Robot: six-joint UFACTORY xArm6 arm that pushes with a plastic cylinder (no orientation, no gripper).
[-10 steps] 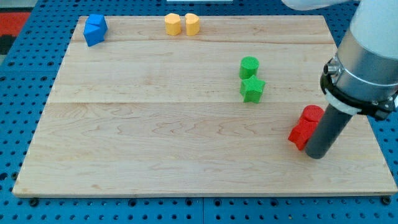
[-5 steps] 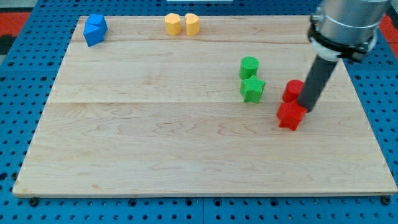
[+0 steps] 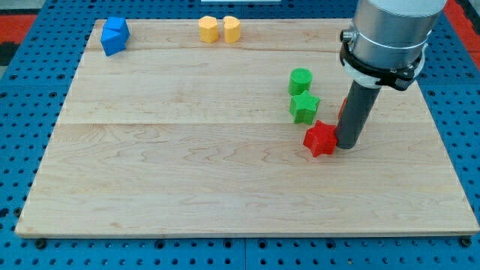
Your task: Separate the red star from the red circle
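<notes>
The red star point(image 3: 320, 139) lies on the wooden board point(image 3: 187, 172), right of centre, just below the green star point(image 3: 304, 107). My tip point(image 3: 348, 145) touches the red star's right side. The red circle point(image 3: 343, 109) is almost wholly hidden behind my rod; only a red sliver shows at the rod's left edge, up and to the right of the red star.
A green circle point(image 3: 300, 80) sits just above the green star. Two yellow blocks point(image 3: 208, 29) point(image 3: 232, 28) stand side by side at the view's top. Two blue blocks point(image 3: 114, 35) sit at the top left corner. The arm's body fills the view's top right.
My tip has moved up and to the left, pushing the red star leftward to just under the green star. The red circle has moved up and is now hidden behind the rod.
</notes>
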